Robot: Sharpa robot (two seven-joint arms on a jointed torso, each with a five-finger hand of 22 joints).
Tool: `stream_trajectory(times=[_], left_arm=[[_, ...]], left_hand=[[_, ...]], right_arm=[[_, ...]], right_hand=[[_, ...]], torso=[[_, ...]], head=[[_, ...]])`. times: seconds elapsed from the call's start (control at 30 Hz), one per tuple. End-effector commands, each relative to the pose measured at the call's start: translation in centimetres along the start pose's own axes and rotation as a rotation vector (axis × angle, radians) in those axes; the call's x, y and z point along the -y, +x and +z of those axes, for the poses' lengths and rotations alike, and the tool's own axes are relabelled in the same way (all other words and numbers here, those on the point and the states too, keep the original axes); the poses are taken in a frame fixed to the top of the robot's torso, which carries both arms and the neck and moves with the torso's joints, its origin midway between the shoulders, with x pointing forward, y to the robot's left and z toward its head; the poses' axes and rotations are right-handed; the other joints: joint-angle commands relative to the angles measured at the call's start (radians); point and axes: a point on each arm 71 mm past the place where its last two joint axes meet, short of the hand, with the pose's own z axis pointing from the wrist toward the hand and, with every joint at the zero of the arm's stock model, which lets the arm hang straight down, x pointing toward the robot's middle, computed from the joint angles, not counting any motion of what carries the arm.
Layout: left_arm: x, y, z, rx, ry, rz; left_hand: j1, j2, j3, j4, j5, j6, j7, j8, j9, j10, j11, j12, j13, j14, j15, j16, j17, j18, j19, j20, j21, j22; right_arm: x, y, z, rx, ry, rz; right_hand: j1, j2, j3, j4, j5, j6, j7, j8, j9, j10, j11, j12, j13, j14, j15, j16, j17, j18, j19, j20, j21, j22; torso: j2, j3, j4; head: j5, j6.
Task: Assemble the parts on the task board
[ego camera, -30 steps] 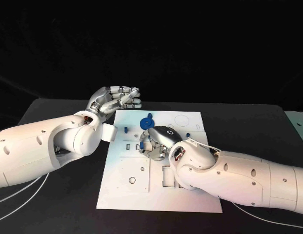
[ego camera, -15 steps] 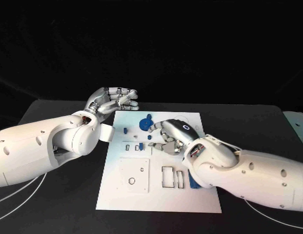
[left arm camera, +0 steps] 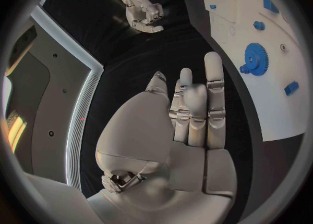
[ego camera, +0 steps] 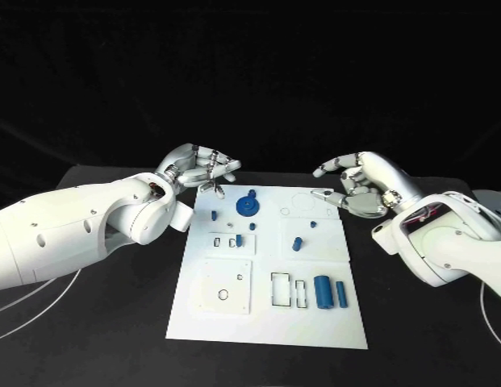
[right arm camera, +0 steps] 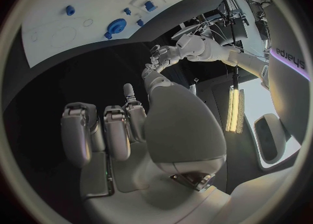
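The left hand [ego camera: 199, 168] hovers over the black table [ego camera: 436, 210] just off the far left corner of the white task board [ego camera: 268, 318], fingers curled loosely, holding nothing. The right hand [ego camera: 365, 185] hangs by the board's far right corner, fingers apart and empty. On the board, a blue gear [ego camera: 248, 204] sits near the far edge, a small blue peg [ego camera: 298, 243] lies mid-board, and 2 blue cylinders [ego camera: 331, 292] lie toward the near right side.
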Motion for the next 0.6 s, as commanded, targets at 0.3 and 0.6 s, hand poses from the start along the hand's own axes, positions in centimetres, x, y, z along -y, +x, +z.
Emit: stream_trajectory(times=[0.3,0.6], left_arm=[[-1.2,2.0,1.5,-0.286,-0.389,0.477],[-1.2,3.3,2.4,-0.361,-0.531,0.684]], left_hand=[[-0.183,0.098,-0.141,0.0,-0.022,-0.018,-0.024,0.096,0.142,-0.107,-0.017,0.326,0.353,0.048,-0.009,0.289,0.29,-0.024,-0.097,0.004,0.453,0.463],[-0.148,0.143,-0.238,0.0,-0.016,-0.049,-0.057,0.247,0.344,-0.071,-0.046,0.659,0.656,0.082,-0.033,0.398,0.409,-0.061,-0.025,-0.016,0.637,0.721]], right_arm=[[1.8,-2.0,-0.8,-0.004,0.058,0.065],[2.5,-2.1,-0.7,-0.004,0.094,0.059]], right_hand=[[-0.011,0.001,-0.009,-0.002,0.019,0.007,-0.008,0.013,0.002,-0.001,-0.009,-0.008,0.109,0.091,-0.012,-0.006,0.215,0.01,0.036,-0.012,-0.009,0.182],[-0.008,0.0,-0.01,-0.003,0.061,0.002,-0.009,0.02,0.004,-0.004,-0.01,-0.013,0.105,0.09,-0.015,-0.007,0.213,0.011,0.035,-0.015,-0.015,0.179]], torso=[[-0.029,0.0099,0.0011],[-0.031,0.0097,0.0012]], head=[[0.011,-0.012],[0.015,-0.016]])
